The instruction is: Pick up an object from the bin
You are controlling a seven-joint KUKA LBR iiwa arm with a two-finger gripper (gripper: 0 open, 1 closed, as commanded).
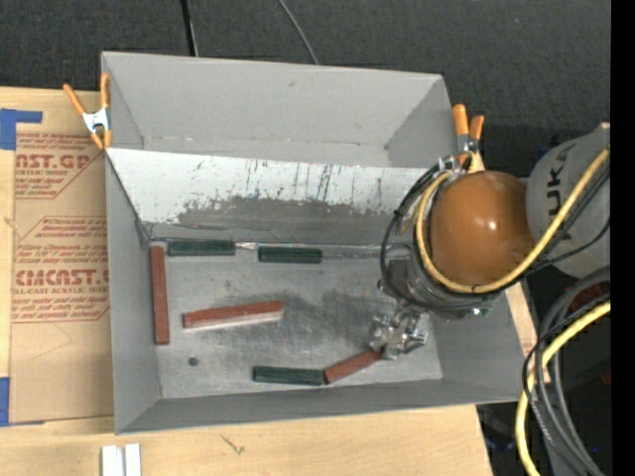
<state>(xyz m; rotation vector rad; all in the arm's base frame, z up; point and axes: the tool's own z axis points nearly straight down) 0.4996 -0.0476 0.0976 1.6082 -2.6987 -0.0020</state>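
Gripper (397, 337) is down near the floor of the bin (298, 117), under the arm's orange cover (474, 228). I cannot tell from here whether the tool is spread or closed; its tip is a small metal cluster seen from above.

Nearest thing: a short red-brown bar (349, 367), lying slantwise just below and view-left of the tool. Its upper end runs right up to the tip. I cannot tell whether they touch.

The bar's far end meets a dark green bar (288, 375), flat on the floor, further view-left of the tool.

Well off to view-left: a long red-brown bar (233, 315) with a pale edge, and beyond it another red-brown bar (159, 294) along the far side wall.

Up and view-left of the tool, at the foot of the back wall: two more dark green bars (200, 249) (290, 256), end to end with a gap.
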